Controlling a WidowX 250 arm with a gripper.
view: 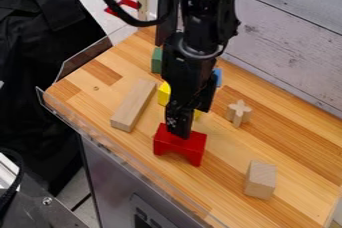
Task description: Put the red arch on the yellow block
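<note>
Hanging at red arch (185, 148), black gripper (179, 133), can't tell if open or closed, yellow block (163, 94) partly behind it, counter edge (143, 164) nearby.

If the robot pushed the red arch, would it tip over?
Probably not easily: the red arch stands on two wide feet. Its flat sides and square corners suggest it would slide, not roll. It looks like a solid block, so it likely wouldn't bend.
</note>
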